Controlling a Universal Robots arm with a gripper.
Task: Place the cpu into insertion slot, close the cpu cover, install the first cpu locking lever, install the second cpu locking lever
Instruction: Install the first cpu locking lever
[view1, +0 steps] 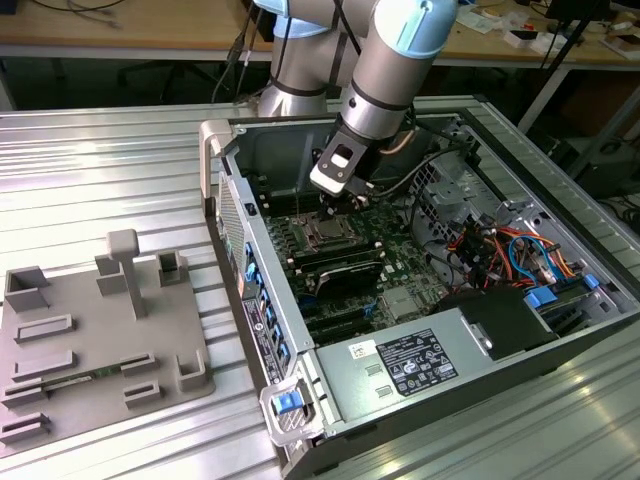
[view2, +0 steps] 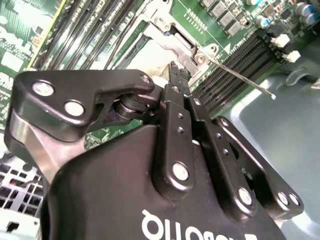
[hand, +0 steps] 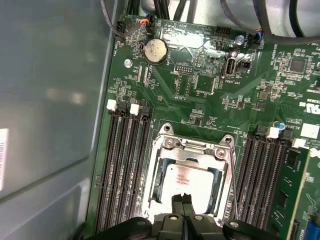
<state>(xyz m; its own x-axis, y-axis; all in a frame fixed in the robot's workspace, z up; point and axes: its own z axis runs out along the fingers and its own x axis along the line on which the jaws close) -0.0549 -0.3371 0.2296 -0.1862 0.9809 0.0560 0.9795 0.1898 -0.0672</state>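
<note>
Ribbed metal tabletop (view1: 110, 170), open computer case (view1: 250, 290) sitting on it, and the arm reaches right down inside. Tool (hand: 183, 204) hangs just above the insertion slot (hand: 161, 176), fingertips pressed together. And the cpu (hand: 189, 177) is seated in that slot, its silvery top showing through the window of the cpu cover (hand: 195, 149), which lies down over it. One thin locking lever (view2: 240, 77) juts out free beside the socket in the second wrist view.
</note>
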